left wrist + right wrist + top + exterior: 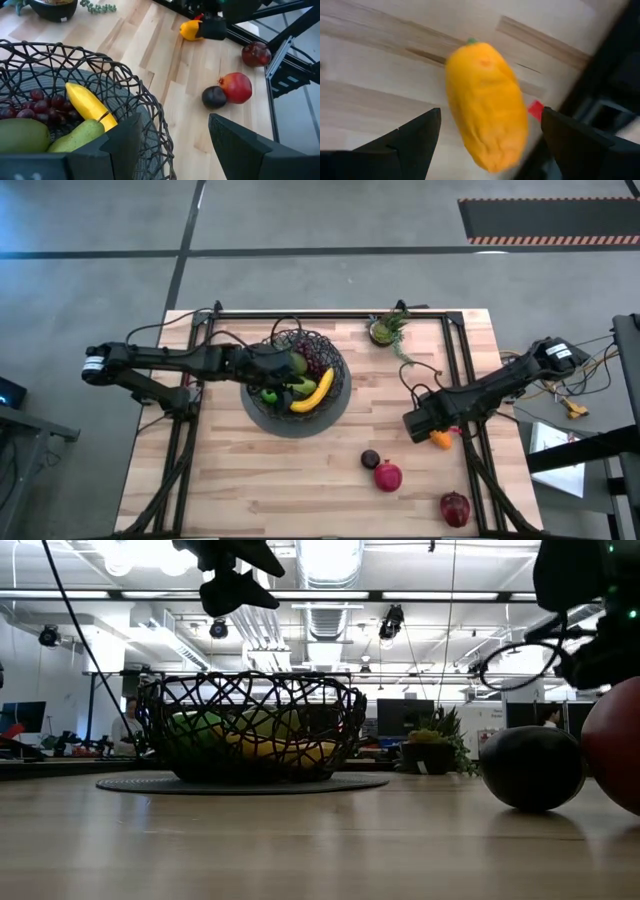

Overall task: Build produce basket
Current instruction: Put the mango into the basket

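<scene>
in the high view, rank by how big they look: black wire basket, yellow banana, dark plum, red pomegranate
Largest to smallest, seen from above:
1. Round black woven-wire basket, far the largest.
2. Curved yellow banana, lying inside it.
3. Round red pomegranate.
4. Small dark round plum, a little smaller than the pomegranate it touches.

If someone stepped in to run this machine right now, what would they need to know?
Left gripper: open, empty, over the basket.
Right gripper: open, around the orange piece on the table's right side, not yet closed on it.
Done: banana, purple grapes and green fruits are in the basket.
Left: the orange piece, dark plum, pomegranate and red apple, all on the table.
</scene>
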Robot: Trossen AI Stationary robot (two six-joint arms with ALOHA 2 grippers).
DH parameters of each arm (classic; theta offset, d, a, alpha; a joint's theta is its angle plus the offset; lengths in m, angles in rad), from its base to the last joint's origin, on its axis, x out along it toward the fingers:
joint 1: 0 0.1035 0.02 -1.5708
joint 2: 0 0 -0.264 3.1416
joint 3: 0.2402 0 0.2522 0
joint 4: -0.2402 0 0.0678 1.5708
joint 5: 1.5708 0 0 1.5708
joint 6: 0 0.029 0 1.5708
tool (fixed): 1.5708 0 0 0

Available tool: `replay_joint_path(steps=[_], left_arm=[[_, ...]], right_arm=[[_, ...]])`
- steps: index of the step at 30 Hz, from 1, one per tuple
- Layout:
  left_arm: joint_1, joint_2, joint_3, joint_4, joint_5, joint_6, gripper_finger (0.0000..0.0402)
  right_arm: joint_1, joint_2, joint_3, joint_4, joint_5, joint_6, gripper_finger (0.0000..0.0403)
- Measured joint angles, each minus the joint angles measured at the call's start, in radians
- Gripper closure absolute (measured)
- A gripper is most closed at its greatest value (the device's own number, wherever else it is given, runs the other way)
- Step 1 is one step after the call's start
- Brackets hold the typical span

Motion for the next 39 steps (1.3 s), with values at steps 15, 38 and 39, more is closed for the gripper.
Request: replay_joint_path(steps=[15, 38, 39], left_arm=[[0.0, -0.132, 0.0, -0.015, -0.025, 0.0, 0.0187], [0.001, -0.338, -0.101, -0.446, -0.432, -0.134, 0.0187], [0.001, -0.336, -0.108, -0.446, -0.428, -0.134, 0.0187]], right_arm=[[-0.001, 0.004, -0.094, 0.208, 0.039, 0.027, 0.0183], [-0.511, 0.187, 0.485, 0.817, 0.32, -0.468, 0.0233], [-0.524, 0.229, 0.529, 0.817, 0.294, -0.494, 0.0233]])
